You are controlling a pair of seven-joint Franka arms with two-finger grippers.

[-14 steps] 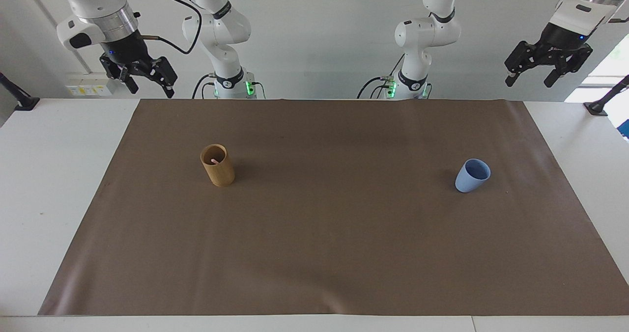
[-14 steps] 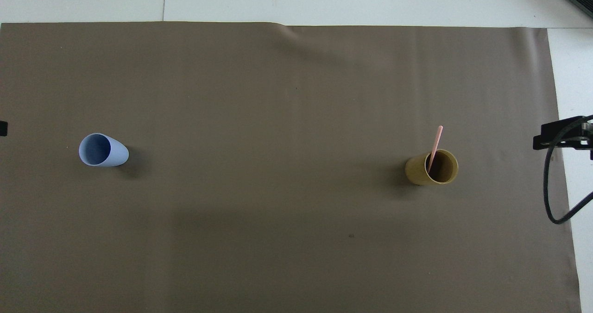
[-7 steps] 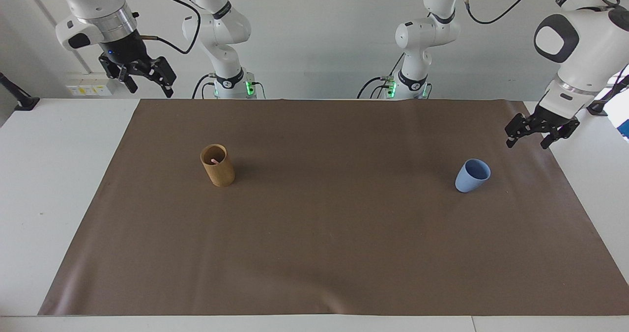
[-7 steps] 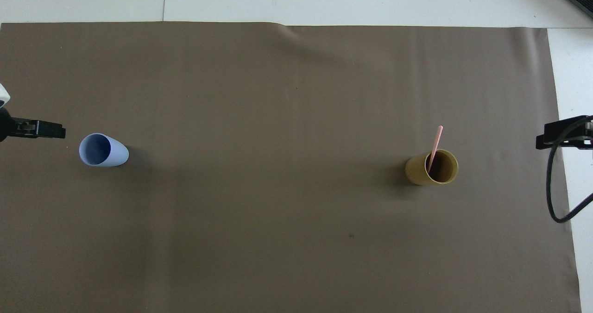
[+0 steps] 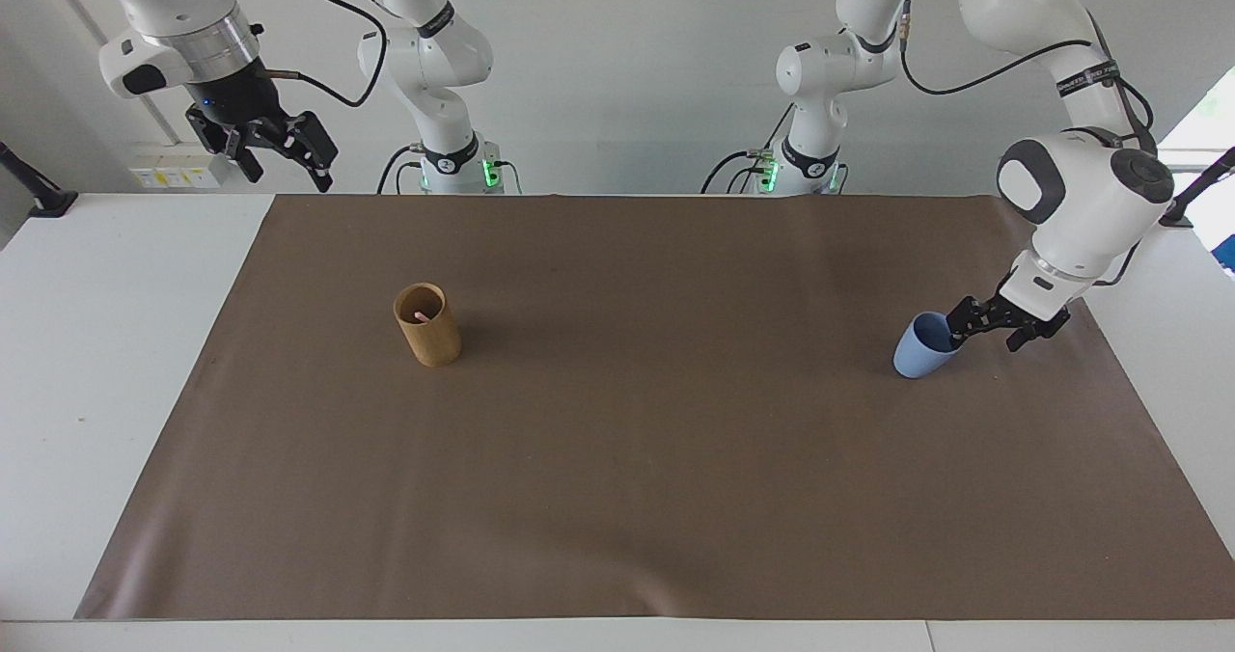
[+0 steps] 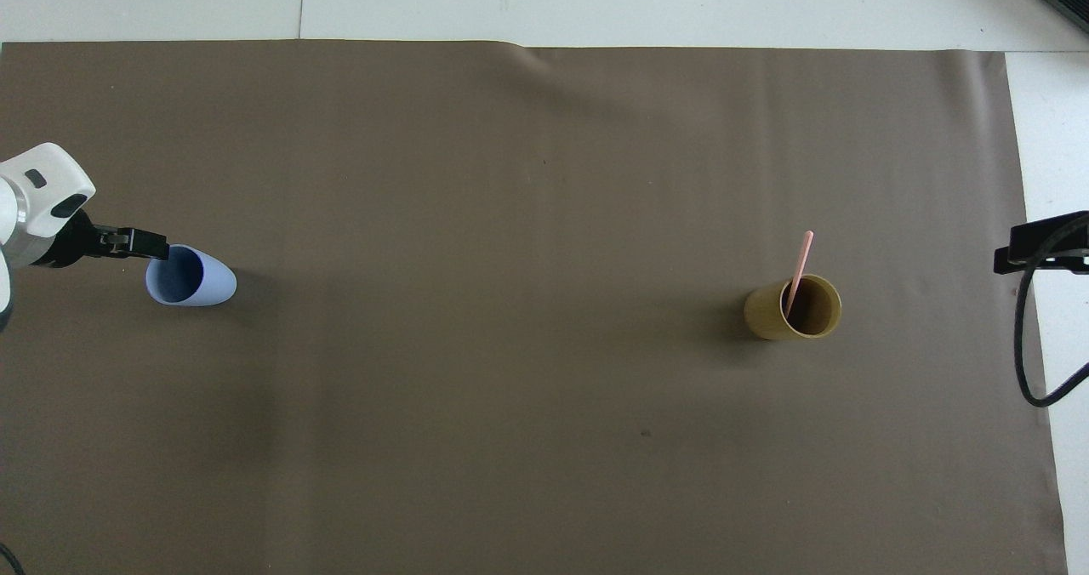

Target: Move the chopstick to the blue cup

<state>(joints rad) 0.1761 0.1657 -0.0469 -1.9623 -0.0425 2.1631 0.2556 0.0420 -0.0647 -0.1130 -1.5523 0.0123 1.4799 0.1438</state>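
Note:
The light-blue cup (image 5: 917, 353) stands on the brown mat toward the left arm's end; it also shows in the overhead view (image 6: 204, 281). A thin pale-pink chopstick (image 6: 800, 262) leans in the tan wooden holder (image 6: 770, 320) toward the right arm's end; in the facing view only a pink sliver (image 5: 422, 316) shows inside the holder (image 5: 429, 339). My left gripper (image 5: 986, 337) is low and open, with one finger at the blue cup's rim; in the overhead view it (image 6: 145, 241) comes in from the mat's edge. My right gripper (image 5: 289, 168) is open and empty, high over the table's corner.
The brown mat (image 5: 617, 459) covers most of the white table (image 5: 116, 363). The right gripper's tip (image 6: 1034, 247) and its cable show at the overhead view's edge, beside the mat. Black clamp posts (image 5: 39, 194) stand at the table's corners near the robots.
My left arm has swung down from high above the table's corner to the blue cup's rim. The right gripper has barely shifted. The cups and the chopstick have not moved.

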